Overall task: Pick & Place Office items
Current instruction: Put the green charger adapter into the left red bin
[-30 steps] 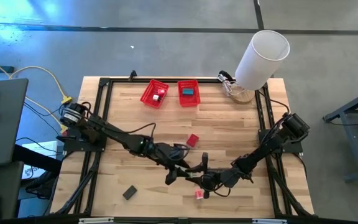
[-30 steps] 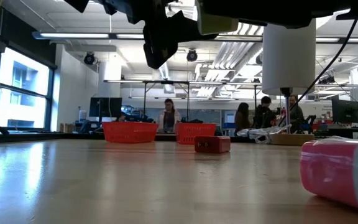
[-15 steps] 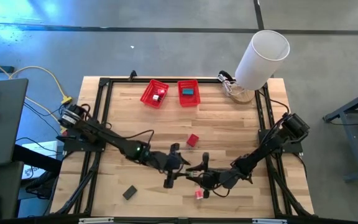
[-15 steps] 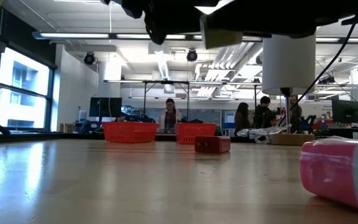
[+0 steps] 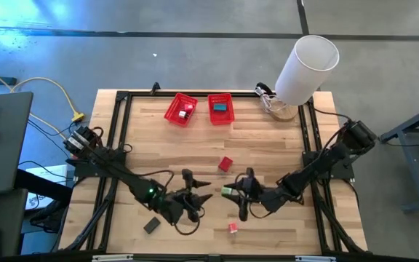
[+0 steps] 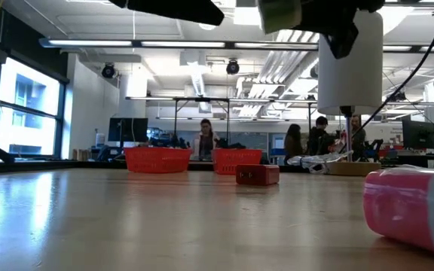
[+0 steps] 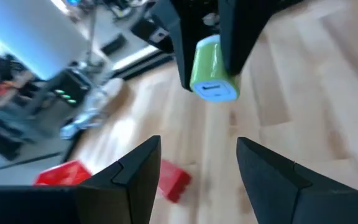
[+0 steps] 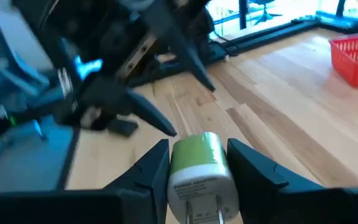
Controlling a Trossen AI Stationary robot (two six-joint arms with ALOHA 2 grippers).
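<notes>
My right gripper [image 5: 230,193] is shut on a small green-and-white piece [image 8: 201,167] above the table's middle, which also shows in the left wrist view [image 7: 211,73] and at the top of the low view [image 6: 281,13]. My left gripper [image 5: 203,191] is open and empty, a short way to its left, fingers pointing at it [image 7: 197,180]. A red block [image 5: 225,164] lies flat on the table beyond them. A pink piece [image 5: 233,228] lies near the front edge. A dark grey block [image 5: 151,225] lies at the front left. My right gripper pinches the green piece's two opposite sides [image 8: 178,163] between its two fingers. The fingers come about level from the table's right side. The piece is lifted clear of the table, one white end [image 7: 218,91] facing my left gripper.
Two red mesh baskets [image 5: 181,109] [image 5: 221,108] stand at the far edge, each with small pieces inside. A big white cylinder [image 5: 308,69] stands at the far right corner. People sit in the room beyond the table [image 6: 204,140].
My left gripper has drawn back from my right gripper toward the table's left. My right gripper has kept the green piece and gone up and toward the far edge with it. The two grippers, close together before, now stand apart.
</notes>
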